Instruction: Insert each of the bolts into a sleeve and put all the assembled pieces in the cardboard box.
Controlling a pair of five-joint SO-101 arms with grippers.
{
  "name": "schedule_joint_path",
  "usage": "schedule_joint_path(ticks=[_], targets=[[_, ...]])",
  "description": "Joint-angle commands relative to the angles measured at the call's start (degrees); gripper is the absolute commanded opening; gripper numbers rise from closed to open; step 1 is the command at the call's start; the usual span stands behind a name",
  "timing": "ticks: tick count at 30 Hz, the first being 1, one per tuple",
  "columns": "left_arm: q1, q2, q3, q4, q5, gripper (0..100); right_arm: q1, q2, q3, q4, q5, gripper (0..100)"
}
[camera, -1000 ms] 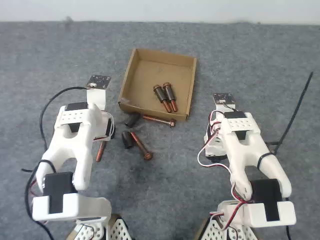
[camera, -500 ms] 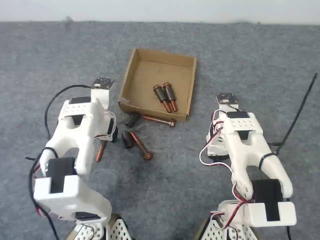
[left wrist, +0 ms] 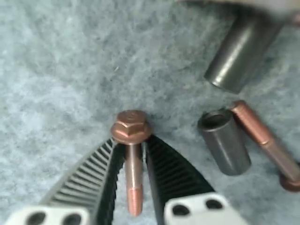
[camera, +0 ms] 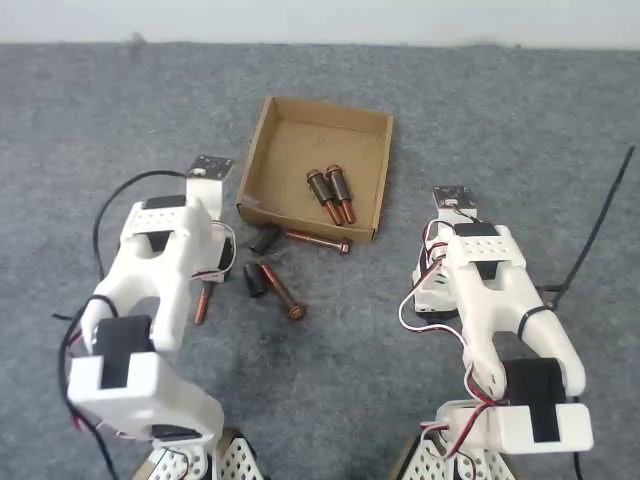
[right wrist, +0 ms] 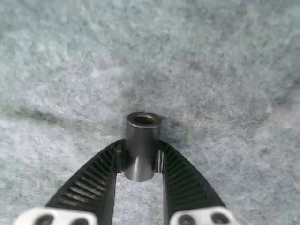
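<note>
Overhead, cardboard box (camera: 300,145) upper centre holds two assembled pieces (camera: 331,195); loose bolts (camera: 315,240) and sleeves (camera: 256,280) lie on the surface (camera: 500,120) just below it. Left wrist view: left jaws pinching a bolt (left wrist: 132,159) by its shank, lower centre, two sleeves at right. Right wrist view: right jaws pinching a dark sleeve (right wrist: 141,145), centre frame.

Cardboard box (camera: 296,150) (two assembled pieces (camera: 339,191) inside)

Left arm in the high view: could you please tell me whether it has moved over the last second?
Yes: the left arm has shifted slightly right, toward the cardboard box.
</note>
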Motion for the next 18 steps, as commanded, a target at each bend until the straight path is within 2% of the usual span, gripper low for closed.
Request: schedule_joint_path(ticks=[1, 6, 9, 18], targets=[[-0.2, -7.0, 4.1, -4.3, -0.4, 1, 0.7, -3.5, -2.7, -0.7, 1.2, 0.7], [-0.2, -18.9, 14.5, -13.5, 0.2, 1, 0.7, -3.5, -2.7, -0.7, 1.2, 0.7], [-0.2, -25.7, 20.3, -18.5, 4.4, 1, 0.7, -3.5, -2.7, -0.7, 1.2, 0.7], [-0.2, -37.2, 27.2, -19.9, 5.9, 1, 0.7, -3.5, -2.7, -0.7, 1.2, 0.7]])
